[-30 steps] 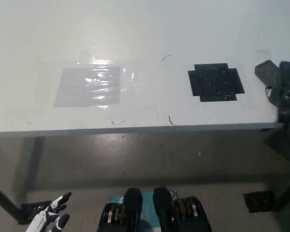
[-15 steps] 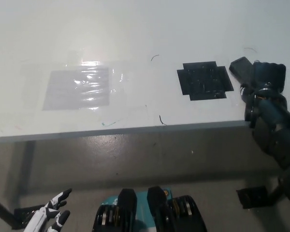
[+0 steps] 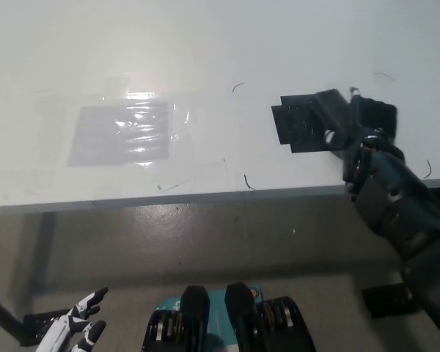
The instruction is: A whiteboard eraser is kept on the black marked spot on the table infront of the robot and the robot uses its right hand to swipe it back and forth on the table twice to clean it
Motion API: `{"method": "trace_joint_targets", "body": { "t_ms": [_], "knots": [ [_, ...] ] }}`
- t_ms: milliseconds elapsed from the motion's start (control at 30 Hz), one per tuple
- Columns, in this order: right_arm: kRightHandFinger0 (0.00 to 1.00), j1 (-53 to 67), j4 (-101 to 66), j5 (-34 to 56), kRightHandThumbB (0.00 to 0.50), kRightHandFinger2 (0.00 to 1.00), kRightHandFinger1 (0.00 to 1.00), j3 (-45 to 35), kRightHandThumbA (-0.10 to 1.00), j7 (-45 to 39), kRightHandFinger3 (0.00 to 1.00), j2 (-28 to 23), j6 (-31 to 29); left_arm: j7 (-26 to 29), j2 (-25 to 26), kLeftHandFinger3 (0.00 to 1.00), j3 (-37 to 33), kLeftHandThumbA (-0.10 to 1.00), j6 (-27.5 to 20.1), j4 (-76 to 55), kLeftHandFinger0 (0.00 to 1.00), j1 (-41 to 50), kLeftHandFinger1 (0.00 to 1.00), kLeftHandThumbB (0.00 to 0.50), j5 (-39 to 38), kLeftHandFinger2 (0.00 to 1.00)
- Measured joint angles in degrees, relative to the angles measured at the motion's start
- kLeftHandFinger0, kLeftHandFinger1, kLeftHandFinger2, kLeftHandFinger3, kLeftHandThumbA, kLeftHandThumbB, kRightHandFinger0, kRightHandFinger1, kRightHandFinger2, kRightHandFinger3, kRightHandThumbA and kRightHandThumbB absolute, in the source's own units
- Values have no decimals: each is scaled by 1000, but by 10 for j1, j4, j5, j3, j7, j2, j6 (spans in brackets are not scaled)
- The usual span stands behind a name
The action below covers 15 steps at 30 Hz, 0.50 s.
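My black right hand (image 3: pixel 365 126) reaches over the table's front right and is shut on the dark whiteboard eraser (image 3: pixel 328 108). The eraser lies slanted across the right part of the black marked spot (image 3: pixel 296 126), hiding that side of it. My white left hand (image 3: pixel 79 331) rests low at the picture's lower left, below the table, fingers apart and holding nothing.
A grey patch under shiny clear tape (image 3: pixel 122 132) lies on the white table's left half. Thin pen strokes (image 3: pixel 247 181) mark the surface near the front edge (image 3: pixel 205 196). A dark table leg (image 3: pixel 7 317) and a black foot (image 3: pixel 387 299) stand on the floor.
My right hand has carried the eraser leftward from the table's right edge onto the black spot. The camera has shifted slightly. The left hand has stayed put.
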State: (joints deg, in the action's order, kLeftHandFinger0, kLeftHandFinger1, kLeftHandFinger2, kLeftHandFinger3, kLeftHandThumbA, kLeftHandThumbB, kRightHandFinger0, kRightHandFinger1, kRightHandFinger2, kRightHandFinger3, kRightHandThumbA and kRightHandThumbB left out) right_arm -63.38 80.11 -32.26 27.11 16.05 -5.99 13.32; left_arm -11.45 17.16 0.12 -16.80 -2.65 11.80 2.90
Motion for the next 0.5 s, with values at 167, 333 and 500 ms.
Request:
{"method": "trace_joint_targets", "body": {
  "t_ms": [167,333,500],
  "knots": [
    [2,0,-9,16,145,616,334,-36,-100,0,541,6,-30,0,0,1000,0,888,0,0,1000,4,1000,355,0,1000],
    [0,0,-20,25,160,532,300,-45,-100,-4,412,20,-56,0,0,1000,0,878,0,1,1000,6,1000,346,0,1000],
    [10,0,-22,25,180,598,302,-43,-100,-5,642,28,-66,0,0,1000,0,878,0,1,1000,10,1000,342,0,1000]
  ]
}}
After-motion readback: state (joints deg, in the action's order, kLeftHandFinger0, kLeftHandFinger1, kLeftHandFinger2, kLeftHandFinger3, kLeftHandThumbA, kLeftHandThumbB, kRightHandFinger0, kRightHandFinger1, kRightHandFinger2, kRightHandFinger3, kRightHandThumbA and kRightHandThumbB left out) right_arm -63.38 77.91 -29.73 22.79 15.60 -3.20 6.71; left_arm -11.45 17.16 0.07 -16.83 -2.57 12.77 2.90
